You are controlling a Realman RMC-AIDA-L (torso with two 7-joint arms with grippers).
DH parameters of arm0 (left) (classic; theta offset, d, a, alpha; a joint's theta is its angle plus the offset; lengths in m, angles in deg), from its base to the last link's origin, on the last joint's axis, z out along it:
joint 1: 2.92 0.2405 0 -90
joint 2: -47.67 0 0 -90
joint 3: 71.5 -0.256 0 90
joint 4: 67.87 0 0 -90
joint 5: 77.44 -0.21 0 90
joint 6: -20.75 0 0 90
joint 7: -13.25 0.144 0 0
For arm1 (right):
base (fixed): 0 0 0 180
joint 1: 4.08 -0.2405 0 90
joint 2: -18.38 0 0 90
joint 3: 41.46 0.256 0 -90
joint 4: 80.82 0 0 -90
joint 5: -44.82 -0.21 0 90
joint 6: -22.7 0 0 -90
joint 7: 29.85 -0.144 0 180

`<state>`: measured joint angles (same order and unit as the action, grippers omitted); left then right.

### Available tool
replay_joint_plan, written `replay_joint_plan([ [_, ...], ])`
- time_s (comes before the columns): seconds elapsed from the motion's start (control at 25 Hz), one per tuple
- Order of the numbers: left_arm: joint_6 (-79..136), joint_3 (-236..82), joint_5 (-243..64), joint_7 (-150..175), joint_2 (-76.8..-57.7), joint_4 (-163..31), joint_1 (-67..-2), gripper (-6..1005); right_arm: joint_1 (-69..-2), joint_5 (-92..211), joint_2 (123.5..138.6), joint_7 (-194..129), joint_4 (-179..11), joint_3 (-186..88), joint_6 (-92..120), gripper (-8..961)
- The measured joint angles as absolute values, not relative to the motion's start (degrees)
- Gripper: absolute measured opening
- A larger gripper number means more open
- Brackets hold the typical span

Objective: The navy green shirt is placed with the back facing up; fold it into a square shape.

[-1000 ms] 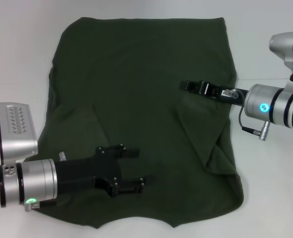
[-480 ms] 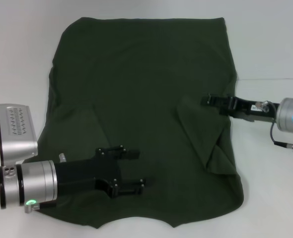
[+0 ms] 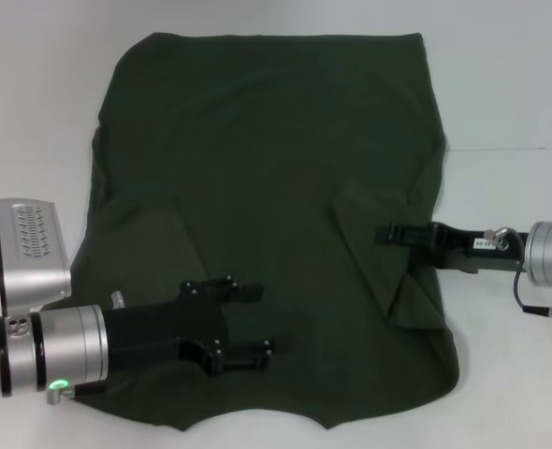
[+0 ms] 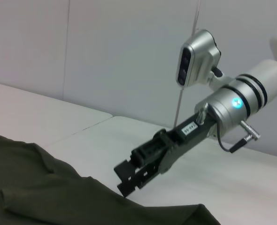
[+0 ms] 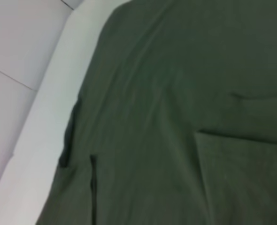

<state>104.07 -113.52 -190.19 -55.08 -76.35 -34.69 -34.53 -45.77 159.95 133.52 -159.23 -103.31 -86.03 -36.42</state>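
Navy green shirt (image 3: 257,187) lies flat on the white table (image 3: 33,112), both sleeves folded in over the body, one flap on each side. Left gripper (image 3: 248,321) sits low over the near left part of the shirt, fingers spread apart, nothing between them. Right gripper (image 3: 388,234) reaches in from the right, just over the folded right sleeve flap (image 3: 388,253); its fingers are spread apart. Left wrist view shows it hovering just above the fabric edge.
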Motion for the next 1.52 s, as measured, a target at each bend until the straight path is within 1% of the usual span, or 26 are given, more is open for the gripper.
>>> replay_joint_plan([
  [0.24, 104.07, -113.49, -190.19, -55.06, -76.44, -34.74, -34.46, 816, -45.65, 160.72, 134.64, -159.28, -102.48, -86.03, -32.93, 899],
  [0.56, 104.02, -113.38, -190.21, -55.04, -76.36, -34.74, -34.46, 815, -45.62, 160.75, 135.17, -159.02, -102.27, -86.02, -30.60, 897],
  [0.84, 103.61, -113.47, -190.21, -55.04, -76.34, -34.74, -34.46, 815, -46.22, 160.75, 136.86, -157.99, -102.26, -86.02, -26.39, 896],
  [1.04, 103.55, -113.30, -190.21, -55.04, -76.34, -34.74, -34.47, 816, -47.11, 160.61, 137.72, -157.13, -102.26, -86.02, -24.04, 896],
  [1.32, 103.45, -113.06, -190.19, -55.04, -76.34, -34.74, -34.39, 816, -48.48, 159.56, 138.36, -155.18, -101.84, -86.02, -23.33, 895],
  [1.52, 102.89, -112.96, -190.11, -54.98, -76.34, -34.63, -34.11, 816, -49.33, 157.90, 138.40, -153.30, -100.24, -86.02, -22.93, 894],
])
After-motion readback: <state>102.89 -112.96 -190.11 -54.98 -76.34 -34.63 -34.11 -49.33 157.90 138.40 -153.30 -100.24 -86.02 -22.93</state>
